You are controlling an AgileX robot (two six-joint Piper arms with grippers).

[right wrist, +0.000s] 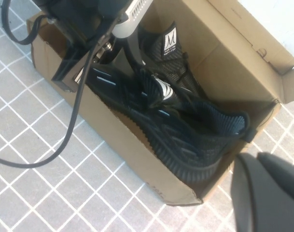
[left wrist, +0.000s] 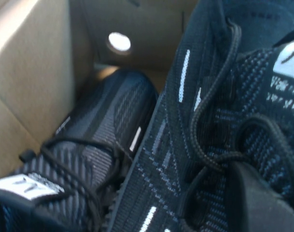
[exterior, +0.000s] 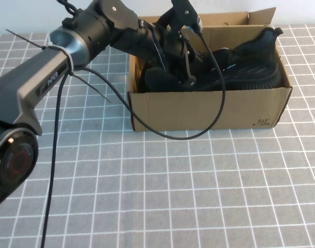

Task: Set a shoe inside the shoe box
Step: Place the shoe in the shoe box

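Observation:
The brown cardboard shoe box [exterior: 209, 109] stands at the far middle of the table, flaps up. Two black sneakers lie inside it. One shoe [exterior: 250, 62] lies along the front wall with its heel raised against the box's right end. The look-alike shoe [exterior: 160, 77] lies behind it. My left gripper [exterior: 185, 72] is down inside the box, right on the laces of the front shoe [left wrist: 209, 121]. The other shoe [left wrist: 103, 130] lies beside it. My right gripper [right wrist: 260, 162] is shut and empty, above the table just off the box's right end [right wrist: 195, 193], out of the high view.
The table is covered with a grey cloth with a white grid [exterior: 188, 196]. The left arm's black cable [exterior: 173, 135] loops down over the box's front wall onto the cloth. The box's back flap [right wrist: 243, 38] stands open.

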